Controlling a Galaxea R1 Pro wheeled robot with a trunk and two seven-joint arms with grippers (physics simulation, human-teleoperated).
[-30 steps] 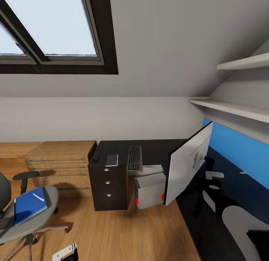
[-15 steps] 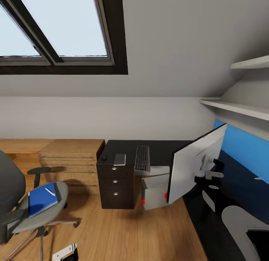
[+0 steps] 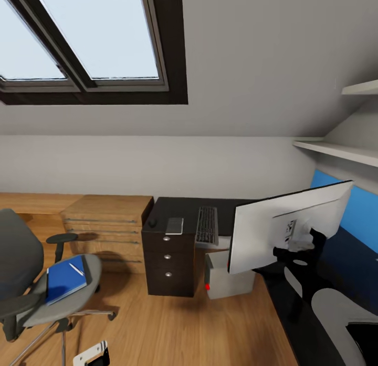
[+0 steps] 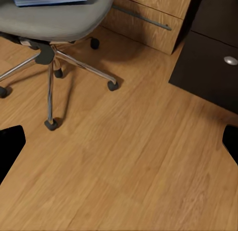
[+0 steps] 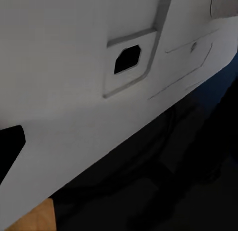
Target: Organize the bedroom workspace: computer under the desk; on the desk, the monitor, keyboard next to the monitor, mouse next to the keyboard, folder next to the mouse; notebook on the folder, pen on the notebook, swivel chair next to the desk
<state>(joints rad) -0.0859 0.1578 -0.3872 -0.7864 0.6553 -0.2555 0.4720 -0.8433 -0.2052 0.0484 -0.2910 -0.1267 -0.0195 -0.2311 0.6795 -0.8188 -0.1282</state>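
As the monitor (image 3: 283, 232) swung round from edge-on to nearly broadside, I held it aloft beside the counter (image 3: 210, 208), above the computer (image 3: 226, 274); whether my right claw (image 3: 302, 245) gripped it I couldn't tell, while the left hung spread above the floor (image 4: 134, 156).

Open wooden floor (image 3: 173, 324) is lying between the swivel chair (image 3: 47, 287) and the desk (image 3: 178, 224), while the monitor (image 3: 278, 232) is blocking the right.
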